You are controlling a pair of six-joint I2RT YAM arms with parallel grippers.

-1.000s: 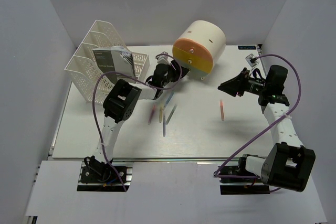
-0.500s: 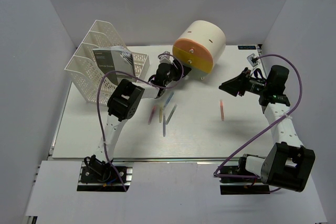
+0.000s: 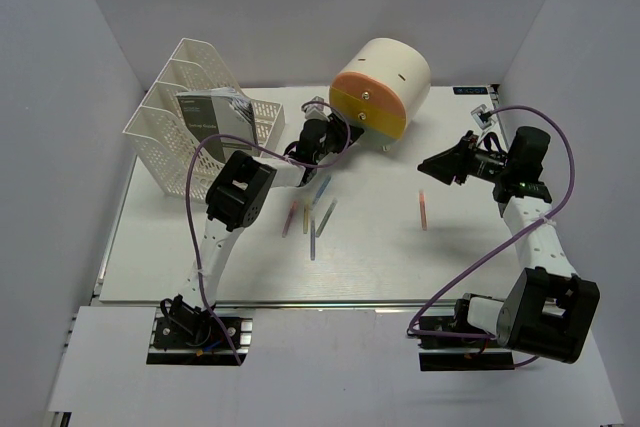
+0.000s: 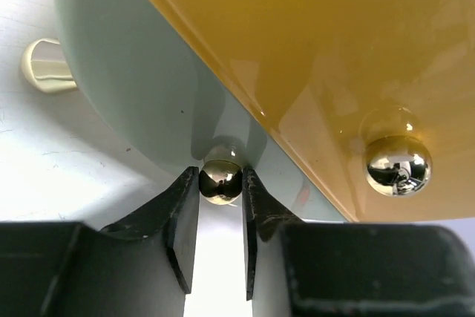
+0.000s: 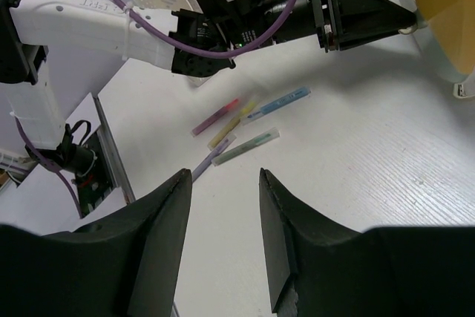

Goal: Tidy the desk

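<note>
The white desk (image 3: 400,257) holds a cream cylindrical drawer unit (image 3: 385,82) at the back with orange and yellow fronts. My left gripper (image 3: 342,131) reaches its lower left edge. In the left wrist view the gripper (image 4: 220,174) is shut on a small brass knob (image 4: 220,185) on the pale lowest drawer front. A second brass knob (image 4: 397,166) sits on the yellow front (image 4: 312,42). My right gripper (image 3: 432,164) hovers open and empty above the desk's right side, jaws wide apart in the right wrist view (image 5: 223,177).
Several coloured pens (image 3: 314,209) lie loose mid-desk, also in the right wrist view (image 5: 245,120). A single pink pen (image 3: 423,210) lies under the right gripper. A white mesh file rack (image 3: 185,122) holding a booklet (image 3: 215,112) stands back left.
My left gripper has moved a little right, onto the drawer unit's lower knob. The right arm has barely moved.
</note>
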